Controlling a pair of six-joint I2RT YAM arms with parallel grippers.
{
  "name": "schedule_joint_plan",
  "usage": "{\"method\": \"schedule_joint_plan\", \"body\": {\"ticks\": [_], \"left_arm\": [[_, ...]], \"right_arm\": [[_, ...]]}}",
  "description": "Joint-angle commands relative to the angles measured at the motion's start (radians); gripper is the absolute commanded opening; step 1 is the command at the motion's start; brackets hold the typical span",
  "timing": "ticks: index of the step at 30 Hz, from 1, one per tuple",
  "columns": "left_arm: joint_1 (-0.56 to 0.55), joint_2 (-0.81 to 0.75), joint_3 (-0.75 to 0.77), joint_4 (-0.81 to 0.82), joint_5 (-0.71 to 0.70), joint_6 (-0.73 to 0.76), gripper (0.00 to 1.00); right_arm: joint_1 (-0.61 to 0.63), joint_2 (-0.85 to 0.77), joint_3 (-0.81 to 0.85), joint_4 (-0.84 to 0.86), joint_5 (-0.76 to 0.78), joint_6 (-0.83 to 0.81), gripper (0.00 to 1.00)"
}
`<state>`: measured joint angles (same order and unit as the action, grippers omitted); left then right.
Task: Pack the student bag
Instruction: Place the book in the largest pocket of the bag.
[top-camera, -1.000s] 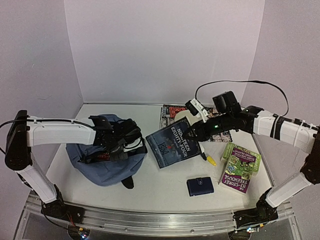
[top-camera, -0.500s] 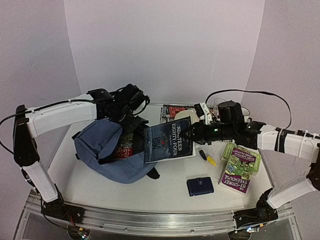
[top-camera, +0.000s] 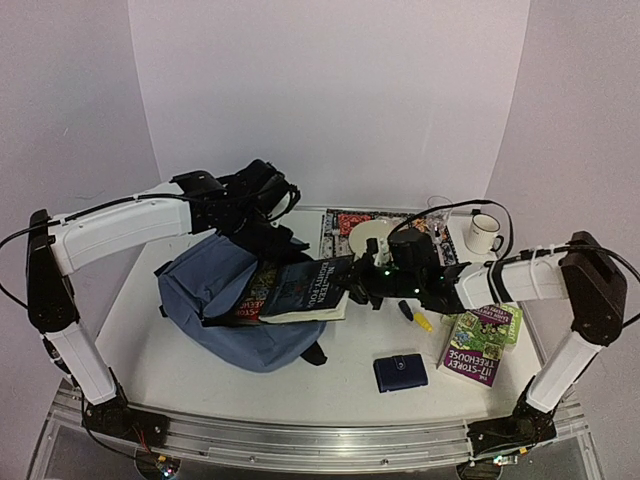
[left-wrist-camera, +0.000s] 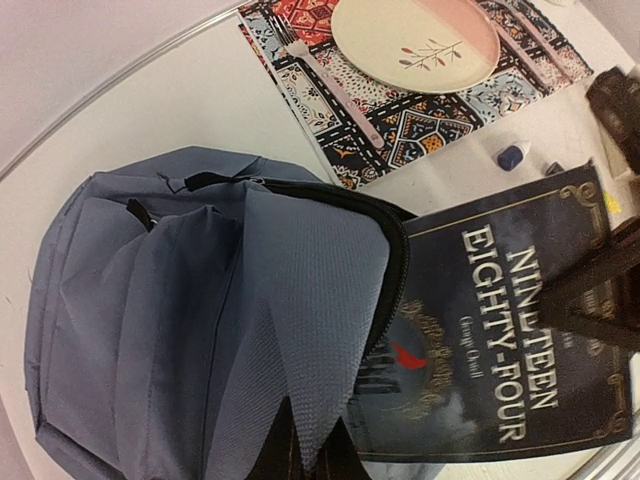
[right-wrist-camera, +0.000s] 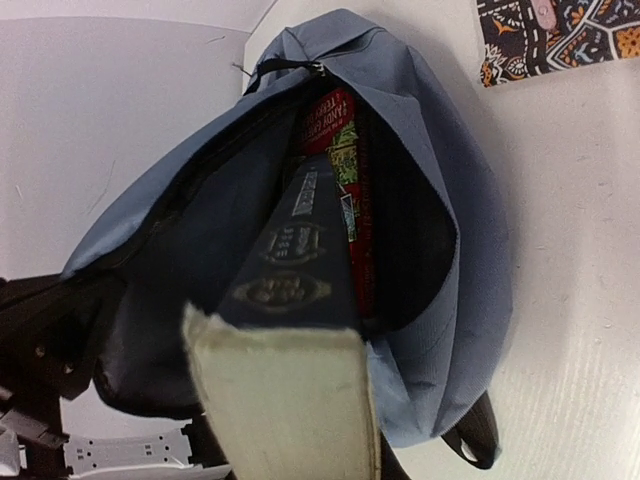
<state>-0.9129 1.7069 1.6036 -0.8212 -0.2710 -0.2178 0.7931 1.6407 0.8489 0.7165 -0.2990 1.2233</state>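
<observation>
Overhead, top view: student bag left of centre, mouth facing right, navy book half inside; wallet, Treehouse book, mug lie apart | left wrist: plate on placemat beyond bag; left gripper closed on bag's top | right wrist: red book inside bag; right gripper clamps navy book.
</observation>
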Motion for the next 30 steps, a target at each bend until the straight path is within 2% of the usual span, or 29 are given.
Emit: {"method": "schedule_joint_plan", "body": {"ticks": [1, 7, 14, 19, 23, 26, 30], "left_arm": [[0.007, -0.016, 0.088, 0.032, 0.065, -0.095, 0.0], [0.035, -0.028, 0.105, 0.023, 0.101, -0.146, 0.0], [0.033, -0.01, 0.177, 0.03, 0.308, -0.202, 0.0], [0.033, -0.016, 0.174, 0.044, 0.36, -0.229, 0.0], [0.034, -0.024, 0.141, 0.067, 0.371, -0.258, 0.0], [0.036, -0.035, 0.11, 0.085, 0.34, -0.272, 0.0], [0.047, -0.04, 0.077, 0.1, 0.301, -0.277, 0.0]], "right_arm": [[0.048, 0.035, 0.13, 0.274, 0.104, 0.108, 0.0], [0.054, 0.115, 0.222, 0.395, 0.122, 0.162, 0.0], [0.101, 0.186, 0.275, 0.34, 0.301, 0.134, 0.0], [0.157, 0.275, 0.313, 0.31, 0.441, 0.124, 0.0], [0.22, 0.335, 0.368, 0.207, 0.616, 0.094, 0.0], [0.257, 0.374, 0.407, 0.118, 0.675, 0.102, 0.0], [0.291, 0.377, 0.409, 0.019, 0.69, 0.088, 0.08]]}}
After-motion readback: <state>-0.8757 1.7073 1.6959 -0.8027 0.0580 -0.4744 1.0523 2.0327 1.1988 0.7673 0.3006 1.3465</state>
